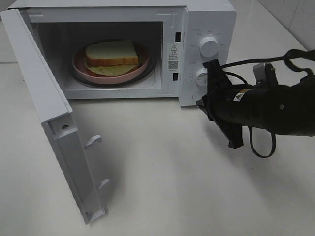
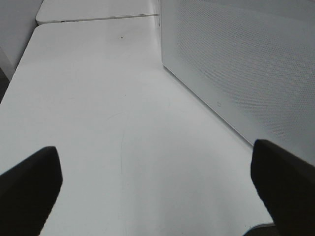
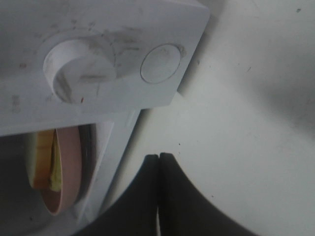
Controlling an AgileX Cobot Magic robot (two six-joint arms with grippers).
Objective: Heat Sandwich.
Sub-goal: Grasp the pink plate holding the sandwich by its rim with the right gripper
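1. Inside the white box-shaped microwave oven [image 1: 206, 19], the sandwich of thick white bread with pale yellow-green filling [image 1: 111, 55] lies on a round pink plate [image 1: 78, 66], so I judge the loading finished.
2. Its hinged white door [image 1: 49, 108] stands wide open; it must be shut before heating, I think.
3. The right gripper [image 3: 159, 160] hovers just beside the control panel, near the round white knob [image 3: 78, 71]. Its jaws are pressed together with nothing between them, perhaps for pushing.
4. The left gripper [image 2: 157, 182] hangs over the white table [image 2: 98, 123], near a dotted white panel [image 2: 236, 64]. Its jaws stand fully apart and hold nothing.
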